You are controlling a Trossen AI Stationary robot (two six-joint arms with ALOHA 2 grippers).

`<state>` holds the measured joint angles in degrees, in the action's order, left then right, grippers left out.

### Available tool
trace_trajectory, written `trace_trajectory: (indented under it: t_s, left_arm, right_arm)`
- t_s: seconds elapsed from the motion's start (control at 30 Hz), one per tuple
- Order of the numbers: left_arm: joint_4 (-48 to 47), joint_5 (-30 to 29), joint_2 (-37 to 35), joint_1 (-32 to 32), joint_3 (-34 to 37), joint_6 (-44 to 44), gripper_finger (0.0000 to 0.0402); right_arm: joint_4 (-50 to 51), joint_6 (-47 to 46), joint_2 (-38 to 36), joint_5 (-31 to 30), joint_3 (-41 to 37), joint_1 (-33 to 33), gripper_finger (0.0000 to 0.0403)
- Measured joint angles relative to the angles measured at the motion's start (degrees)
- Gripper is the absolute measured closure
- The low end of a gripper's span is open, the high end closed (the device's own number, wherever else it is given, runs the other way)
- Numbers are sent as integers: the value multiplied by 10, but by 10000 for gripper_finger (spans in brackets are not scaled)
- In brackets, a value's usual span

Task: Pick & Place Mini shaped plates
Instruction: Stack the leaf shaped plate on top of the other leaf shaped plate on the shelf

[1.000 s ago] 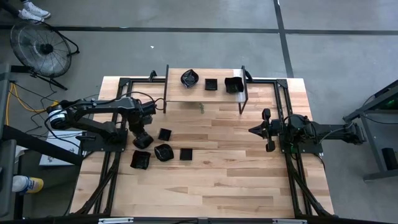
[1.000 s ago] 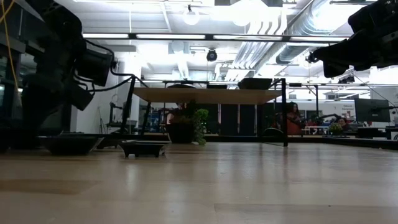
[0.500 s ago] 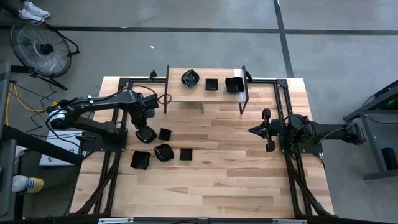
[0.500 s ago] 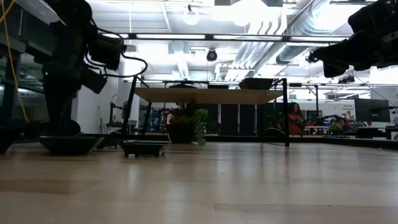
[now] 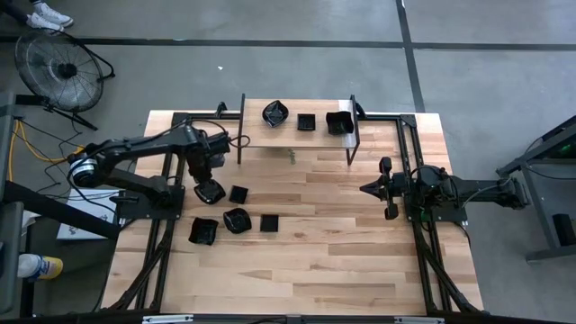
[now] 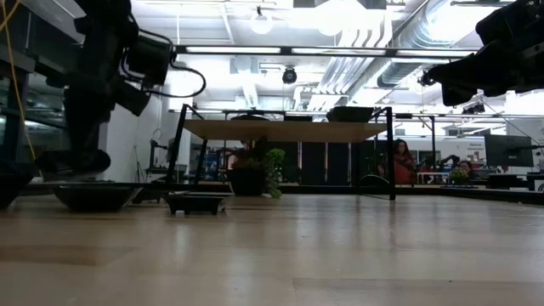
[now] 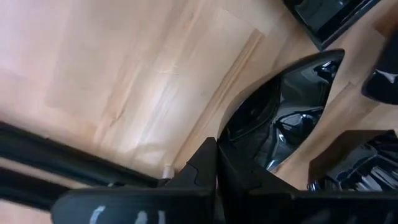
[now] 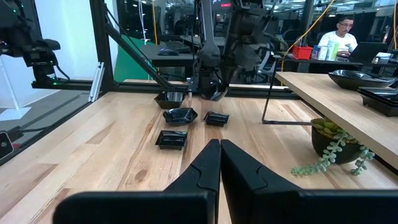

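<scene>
- Since the earlier frames, my left claw [image 5: 209, 186] has moved from just above the cluster of loose plates toward the raised shelf, bringing one mini plate [image 5: 211, 192] with it; my right arm has not changed position.
- Left claw state: fingers pinched together on the rim of the glossy black plate [image 7: 280, 118], as the left wrist view shows. In the low view the plate [image 6: 72, 161] hangs clear of the desk [image 5: 342, 243].
- Right claw [image 5: 387, 187]: fingers closed, holding nothing, parked over the right half of the desk, well apart from all plates.
- Remaining loose plates on the desk: a small square one [image 5: 238, 193] just beside the carried plate, an angular one [image 5: 203, 230], a rounded one [image 5: 237, 220] and another small square one [image 5: 269, 221].
- Already on the raised shelf [image 5: 274, 137]: three plates, one scalloped [image 5: 274, 113], one small square [image 5: 305, 121], one larger at the right end [image 5: 338, 122].
- Step in hand, by my judgement: transport of the held plate, lift done, placement not yet done.
- Next move calls for: enough height to clear the shelf edge and its frame, then a set-down on the bare shelf surface away from the three plates there.
- Risk: a rim-only pinch on a glossy plate may let it slip or tilt.
</scene>
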<state>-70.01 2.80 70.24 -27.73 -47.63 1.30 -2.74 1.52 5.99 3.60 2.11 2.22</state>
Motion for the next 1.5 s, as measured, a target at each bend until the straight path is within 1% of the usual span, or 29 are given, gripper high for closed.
trace_trajectory:
  t_s: [0.1,0.23,0.77,0.97,1.1,1.23,1.33,1.5]
  left_arm:
    - [-26,-11,0,0,-28,-1,401]
    - [-31,-17,0,0,-66,-22,401]
    - [-16,-17,0,0,-196,-86,401]
    - [11,-15,0,0,-227,-107,401]
    - [56,-13,0,0,-234,-117,401]
    - [110,12,0,0,-242,-162,401]
    - [135,31,0,0,-251,-165,401]
    - [154,31,0,0,-260,-190,401]
  right_arm:
    - [0,0,0,0,0,0,395]
    - [0,0,0,0,0,0,394]
    - [0,0,0,0,0,0,395]
    - [0,0,0,0,0,0,395]
    - [0,0,0,0,0,0,398]
    - [0,0,0,0,0,0,396]
    - [0,0,0,0,0,0,395]
    - [0,0,0,0,0,0,395]
